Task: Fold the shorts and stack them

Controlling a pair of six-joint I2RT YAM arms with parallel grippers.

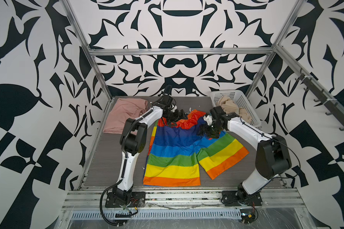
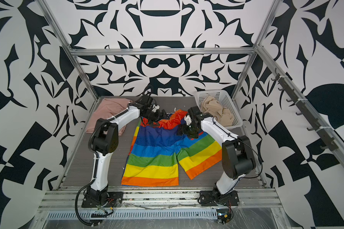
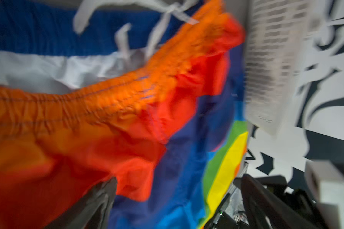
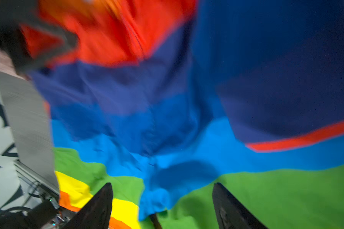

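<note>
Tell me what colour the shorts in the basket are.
Plain beige shorts, clearest in a top view.

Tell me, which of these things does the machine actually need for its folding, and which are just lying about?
For the job: rainbow-striped shorts, spread on the table; salmon-pink shorts, lying far left; beige shorts, crumpled in the white basket.
Just lying about: the white basket itself; hook rail on the side wall.
</note>
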